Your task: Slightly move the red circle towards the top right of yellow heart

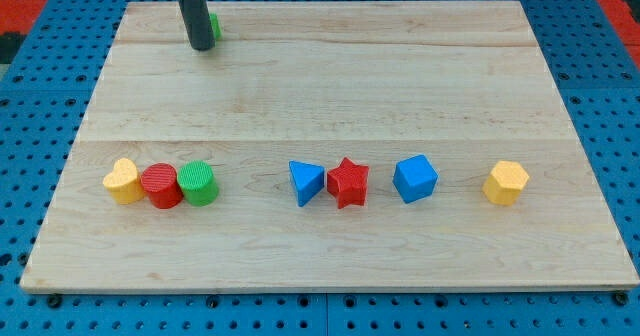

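Work had not begun: red circle [161, 186] touched yellow heart's [123, 180] right side, my bare, gripperless tip [201, 46] far off.

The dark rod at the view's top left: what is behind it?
A green block shows behind the rod, just right of my tip. Only its edge is visible; the rod covers the rest, so its shape cannot be told.

My tip [202, 46] stands far left on the worktop [330, 96], touching a green block [214, 25] behind it. Between it and the near row lies bare wood. The heart [122, 180], red circle [160, 186] and green circle [198, 183] sit packed together, touching. Gaps separate the triangle [305, 182] and star [348, 182], cube [414, 178] and yellow hexagon [505, 182].
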Robot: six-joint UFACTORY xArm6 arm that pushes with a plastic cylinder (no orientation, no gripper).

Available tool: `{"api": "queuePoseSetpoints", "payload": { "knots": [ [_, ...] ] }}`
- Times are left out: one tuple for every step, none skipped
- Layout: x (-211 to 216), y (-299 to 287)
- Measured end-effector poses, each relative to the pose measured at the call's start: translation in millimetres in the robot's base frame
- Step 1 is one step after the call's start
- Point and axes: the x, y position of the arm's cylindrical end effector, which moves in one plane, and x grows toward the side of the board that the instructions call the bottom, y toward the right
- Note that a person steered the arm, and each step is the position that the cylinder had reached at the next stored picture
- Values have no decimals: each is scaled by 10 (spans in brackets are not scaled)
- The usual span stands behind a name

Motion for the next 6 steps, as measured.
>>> {"api": "queuePoseSetpoints", "payload": {
  "knots": [
    [-23, 15],
    [353, 627],
    [1264, 779],
    [2060, 959],
    [2722, 765],
    [2661, 68]
  ]
}}
